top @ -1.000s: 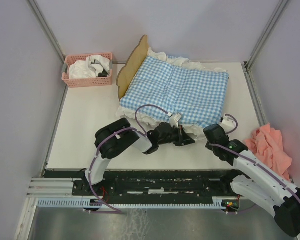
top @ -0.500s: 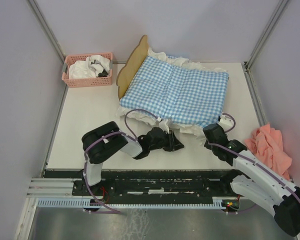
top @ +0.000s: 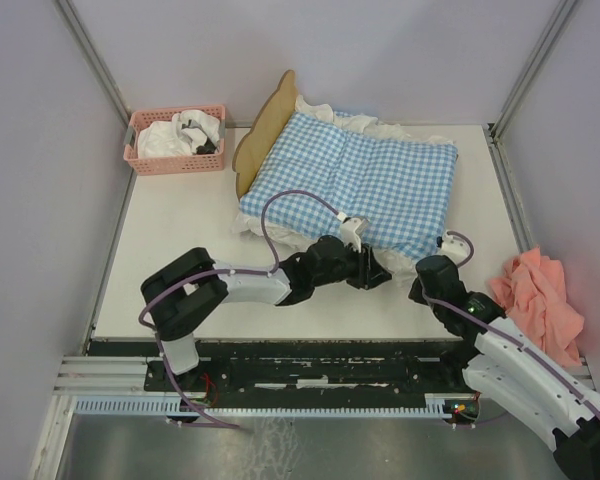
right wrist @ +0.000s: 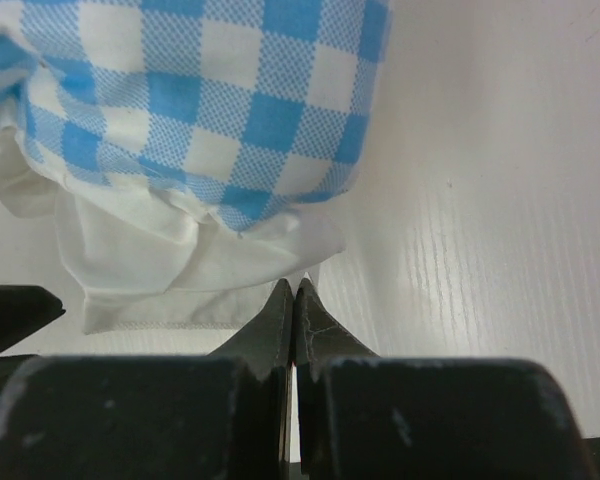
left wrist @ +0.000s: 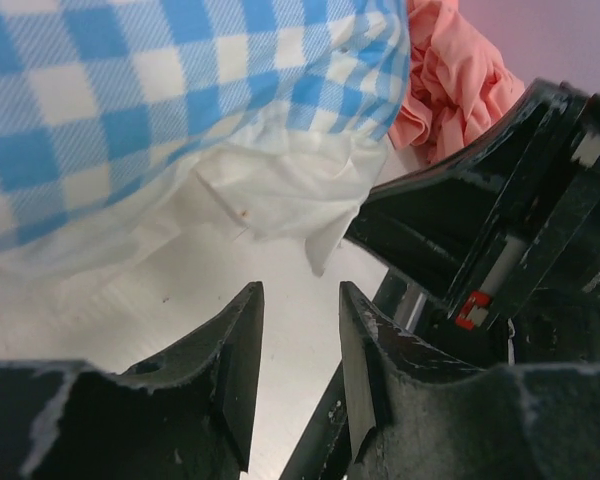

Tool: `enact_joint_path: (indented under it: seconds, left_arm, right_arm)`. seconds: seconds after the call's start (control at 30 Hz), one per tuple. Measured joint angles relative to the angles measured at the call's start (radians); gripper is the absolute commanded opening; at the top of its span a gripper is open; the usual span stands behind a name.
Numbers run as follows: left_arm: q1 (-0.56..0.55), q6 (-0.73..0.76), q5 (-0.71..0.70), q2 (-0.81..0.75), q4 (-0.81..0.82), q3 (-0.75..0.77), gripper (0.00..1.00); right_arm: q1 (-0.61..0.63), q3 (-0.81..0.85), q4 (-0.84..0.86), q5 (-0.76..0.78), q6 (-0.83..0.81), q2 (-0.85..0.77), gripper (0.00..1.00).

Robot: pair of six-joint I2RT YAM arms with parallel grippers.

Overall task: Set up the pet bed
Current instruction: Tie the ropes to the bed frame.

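The pet bed shows only its light-wood scalloped headboard (top: 263, 125); the rest is hidden under the blue-white gingham bedding (top: 355, 185). My left gripper (top: 382, 270) is raised at the bedding's near edge. In the left wrist view it (left wrist: 300, 305) is open and empty, with the white ruffle (left wrist: 280, 190) just ahead. My right gripper (top: 426, 266) is by the bedding's near right corner. In the right wrist view it (right wrist: 295, 290) is shut, its tips at the edge of the ruffle (right wrist: 180, 270) under the gingham (right wrist: 220, 110).
A pink basket (top: 175, 140) with white cloth stands at the back left. A pink cloth (top: 540, 300) lies off the table's right edge and also shows in the left wrist view (left wrist: 450, 80). The right arm's black body (left wrist: 500, 230) is close beside the left gripper.
My left gripper has risen at the bedding's near edge. My right gripper has stayed at the bedding's corner. The bedding has not moved.
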Motion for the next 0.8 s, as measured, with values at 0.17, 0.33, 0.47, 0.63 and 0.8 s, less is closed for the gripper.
enact_joint_path:
  seconds: [0.17, 0.33, 0.47, 0.63, 0.8]
  left_arm:
    - [-0.003, 0.025, 0.025, 0.061, -0.055, 0.103, 0.45]
    - [-0.003, 0.025, 0.051, 0.104, -0.104, 0.156, 0.15]
    - [-0.003, 0.027, 0.056, 0.129, -0.142, 0.203, 0.03]
    - [-0.003, -0.004, 0.056, 0.130, -0.150, 0.229, 0.03]
    - [0.008, -0.110, 0.066, 0.130, -0.118, 0.225, 0.03]
  right_arm:
    - [0.000, -0.033, 0.014, -0.007, -0.010, 0.005, 0.02]
    - [0.000, -0.035, 0.037, -0.010, -0.006, 0.047, 0.02]
    - [0.000, -0.041, 0.053, 0.003, 0.013, 0.048, 0.02]
    - [0.000, -0.060, 0.054, 0.026, 0.051, 0.014, 0.02]
    - [0.000, -0.069, 0.053, 0.026, 0.058, -0.005, 0.02]
